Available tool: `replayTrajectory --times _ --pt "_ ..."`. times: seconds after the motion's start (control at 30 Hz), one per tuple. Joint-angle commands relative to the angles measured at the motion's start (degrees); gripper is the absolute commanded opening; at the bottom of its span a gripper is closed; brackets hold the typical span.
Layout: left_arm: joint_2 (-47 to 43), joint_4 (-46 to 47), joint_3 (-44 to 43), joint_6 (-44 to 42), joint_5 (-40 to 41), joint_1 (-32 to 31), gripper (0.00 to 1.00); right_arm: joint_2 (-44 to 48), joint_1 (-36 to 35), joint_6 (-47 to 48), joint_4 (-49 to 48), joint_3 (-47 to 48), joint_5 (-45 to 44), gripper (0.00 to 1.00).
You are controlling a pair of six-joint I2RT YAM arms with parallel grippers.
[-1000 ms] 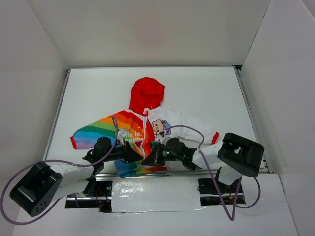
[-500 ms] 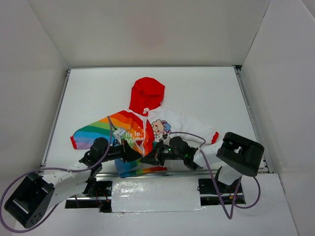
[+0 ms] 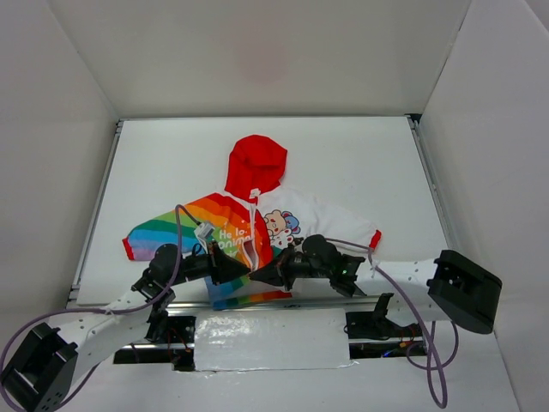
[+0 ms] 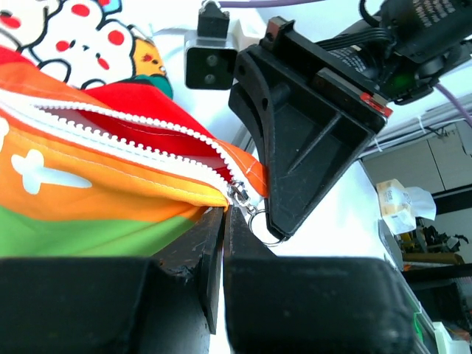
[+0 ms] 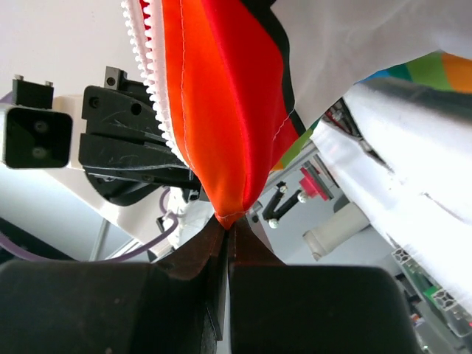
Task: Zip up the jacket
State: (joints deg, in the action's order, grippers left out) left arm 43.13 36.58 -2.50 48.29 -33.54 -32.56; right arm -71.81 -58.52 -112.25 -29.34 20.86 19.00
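Currently jacket hem is pinched at zipper's lower end: left pincer nearly closed on it beside slider, right pincer clamped tight on orange corner.

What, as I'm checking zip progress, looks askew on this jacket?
The jacket lies spread except its bottom hem, pinched up by the left pincer and right pincer; zipper teeth gape apart beyond the slider.

Overhead, the jaws hide the lower zipper of the jacket.
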Motion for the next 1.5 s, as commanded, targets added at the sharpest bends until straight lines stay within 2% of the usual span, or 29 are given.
replayTrajectory --times 0.0,0.13,0.23,0.37,0.4,0.47,0.77,0.9,1.0,1.07,1.1,1.17,1.2,1.27,1.33,1.47 --pt "0.1 0.7 3.7 -1.3 0.1 -0.1 0.0 4.0 0.2 -3.2 4.5 1.2 -2.5 0.0" --pt "0.1 0.4 3.4 -1.5 0.4 -0.2 0.0 1.5 0.9 -3.2 -2.0 -2.0 -0.5 0.0" --pt "0.1 0.8 3.3 -1.5 0.2 -0.4 0.0 -1.5 0.9 -3.1 -12.0 -4.0 -0.1 0.0" --pt "0.4 1.0 3.4 -1.6 0.5 -0.6 0.0 -4.7 0.9 -3.9 -24.5 -9.3 0.0 0.17" --pt "0.6 1.2 3.5 -1.7 0.5 -0.7 0.0 -5.4 0.9 -3.8 -25.2 -9.6 0.1 0.3" --pt "0.8 1.5 3.5 -1.7 0.7 -0.8 0.0 -5.4 0.9 -2.9 -24.5 -9.0 0.5 0.39" --pt "2.0 2.7 3.6 -1.6 0.9 -1.3 0.0 -7.2 1.0 -3.6 -28.0 -9.2 0.3 0.39" --pt "2.2 2.7 3.4 -1.6 1.2 -1.4 0.0 -9.0 0.9 2.6 -31.7 -8.7 1.5 0.4" --pt "2.0 1.6 2.9 -1.9 1.2 -1.5 0.0 -6.7 0.9 12.5 -27.0 -7.9 2.2 0.42" --pt "1.8 1.0 2.9 -2.1 1.1 -1.5 0.0 -3.2 0.7 20.9 -18.9 -7.0 1.2 0.48" --pt "1.8 0.9 2.9 -2.2 1.1 -1.5 0.0 -1.5 -0.1 23.3 -15.2 -6.3 0.0 0.55" --pt "1.7 0.7 2.9 -2.2 1.0 -1.5 0.0 4.2 -1.2 29.2 -3.6 -5.8 -6.9 0.64" --pt "1.8 0.9 2.9 -2.1 1.1 -1.6 0.0 6.1 -2.5 31.1 -0.9 -5.7 -9.7 0.69" --pt "2.0 1.4 2.9 -1.8 0.9 -1.8 0.0 9.8 -3.3 35.4 3.9 -5.7 -16.1 0.71" --pt "2.5 2.3 1.5 -1.4 0.8 -2.0 0.0 10.2 -3.4 37.5 3.4 -6.3 -17.5 0.75" --pt "3.4 3.1 0.9 -0.9 0.8 -2.2 0.0 6.3 -3.6 43.1 -2.1 -6.5 -18.5 0.66"
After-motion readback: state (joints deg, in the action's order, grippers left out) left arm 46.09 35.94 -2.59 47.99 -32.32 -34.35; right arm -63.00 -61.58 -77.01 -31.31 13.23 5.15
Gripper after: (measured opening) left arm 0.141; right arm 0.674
